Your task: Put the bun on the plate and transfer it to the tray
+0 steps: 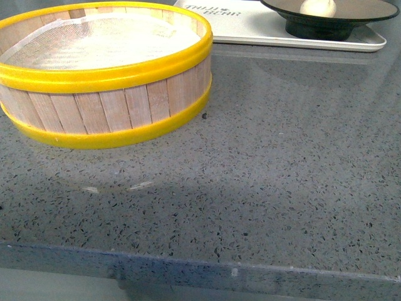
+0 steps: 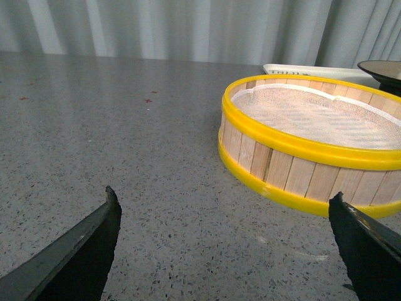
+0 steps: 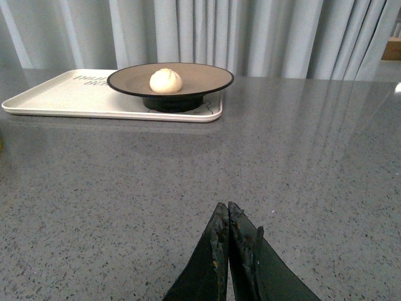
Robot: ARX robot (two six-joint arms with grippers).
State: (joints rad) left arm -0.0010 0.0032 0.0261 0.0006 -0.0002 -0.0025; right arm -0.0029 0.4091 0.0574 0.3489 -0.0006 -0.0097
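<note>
1. A grey speckled stone surface is shown in all three views; pale pleated curtains are seen behind it in both wrist views.
2. The tray is seen at the far edge of the surface in the front view, cream-white with dark lettering near its left end; it is also visible in the right wrist view.
3. The plate is set on the tray, on the end away from the lettering; black rim and black foot, tan inside.
4. The bun is resting inside the plate, a bit off centre; in the front view only its lower part is seen, cut by the frame top.
5. A wooden steamer basket with yellow bands is placed front-left on the surface, just beside the tray's near-left corner; a white mesh liner is laid inside it, nothing else is seen on it.
6. The left hand is spread wide, both dark fingertips seen low in the left wrist view, nothing between them; it is pointed toward the basket, apart from it.
7. The right hand is pressed together, fingertips touching, nothing pinched; it is kept well apart from the tray and plate.
8. Neither arm is seen in the front view.
</note>
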